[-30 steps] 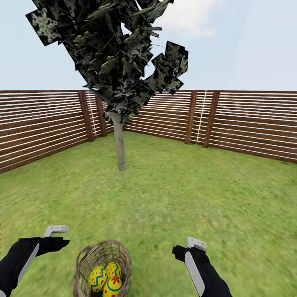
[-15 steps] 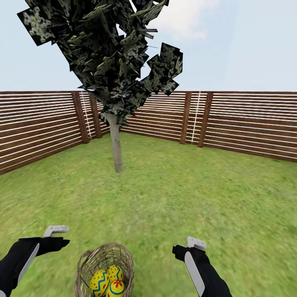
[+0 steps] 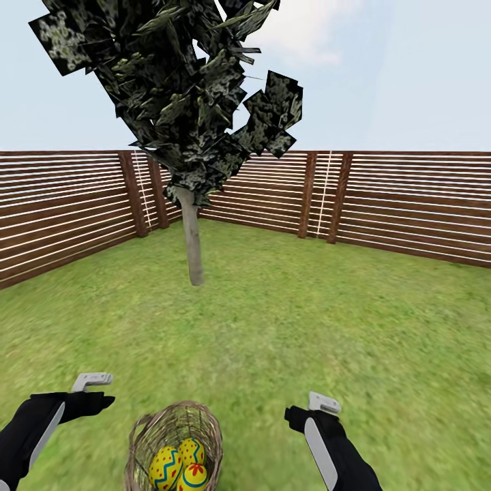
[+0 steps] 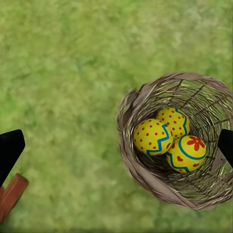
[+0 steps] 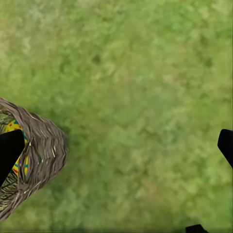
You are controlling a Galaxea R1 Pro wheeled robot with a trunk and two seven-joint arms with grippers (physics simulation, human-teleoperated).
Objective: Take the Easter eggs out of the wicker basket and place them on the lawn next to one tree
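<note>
The left gripper (image 4: pixel 116 145) is wide open and holds nothing. In the left wrist view its two dark fingertips sit far apart, with grass and the wicker basket (image 4: pixel 145 179) between them. It hangs above the lawn (image 3: pixel 354 327), just off the basket's left side. The right gripper (image 5: pixel 116 141) is open and empty too. It hangs over bare grass on the basket's other side, with one fingertip near the basket's rim.

What has changed is small. A second ago the whole picture from the head slid a little, so the robot itself turned or rolled. The tree (image 3: pixel 194 245) and the fence (image 3: pixel 409 204) moved over in the picture, and the basket came a bit more to the middle between the two arms. In the last half second almost nothing moved, so the robot seems to have stopped. The arms look the same as before.

All three Easter eggs (image 4: pixel 167 138) are inside the basket, touching each other in a little bunch. The basket stands on the grass right in front of the robot. The tree stands well apart from it, up near the fence corner.

So no egg has been taken out yet. I think the robot has just lined itself up with the basket, and the left gripper looks best placed to go down for the first egg.
</note>
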